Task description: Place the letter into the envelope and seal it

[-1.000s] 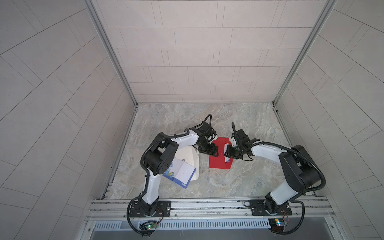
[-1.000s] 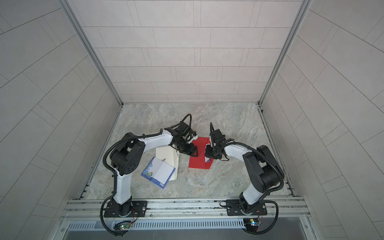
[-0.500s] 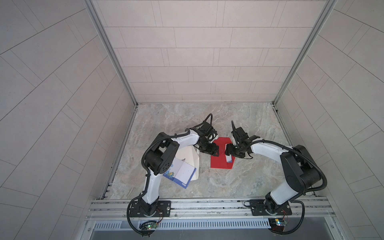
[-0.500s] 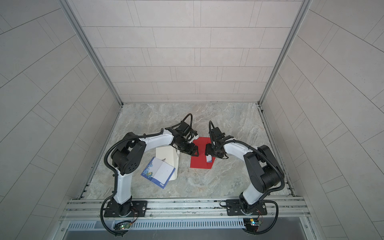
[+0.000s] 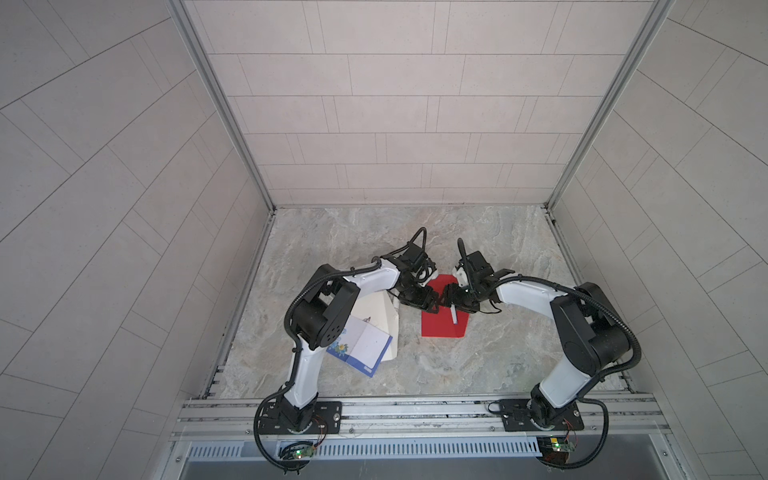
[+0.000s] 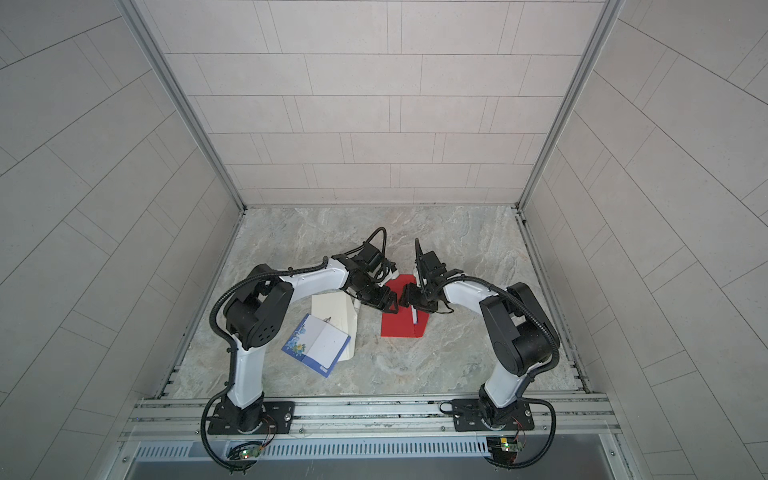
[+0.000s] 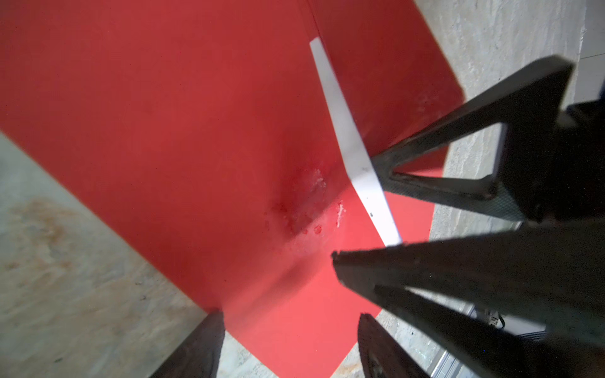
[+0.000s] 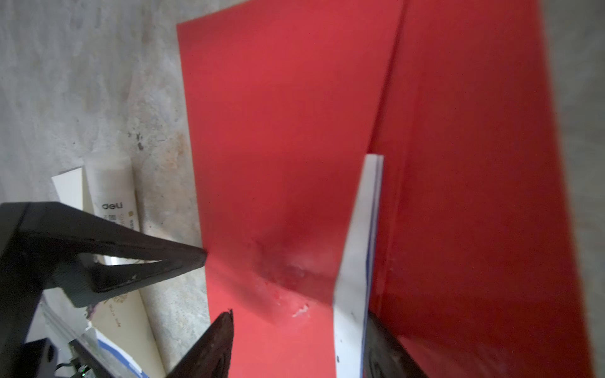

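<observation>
The red envelope (image 5: 440, 326) (image 6: 401, 326) lies flat mid-table. A narrow white strip with a blue edge (image 8: 357, 245) (image 7: 353, 147), apparently the letter's edge, stands out along the fold between body and flap. My left gripper (image 5: 428, 305) (image 7: 291, 333) is open, low over the envelope's upper left part, one finger on each side of a corner. My right gripper (image 5: 451, 299) (image 8: 298, 327) is open too, facing the left one, and the strip lies against one of its fingers. A whitish smeared, wrinkled patch (image 7: 304, 203) marks the red paper between the two grippers.
A white glue stick (image 8: 111, 193) lies just left of the envelope beside a cream sheet (image 5: 378, 316). A white card with a blue flowered border (image 5: 359, 345) rests on that sheet under the left arm. Side rails and tiled walls close in the marble table (image 5: 498, 357).
The right gripper's jaws have spread wider and it has shifted slightly left, closer to the left gripper. The left arm has barely moved.
</observation>
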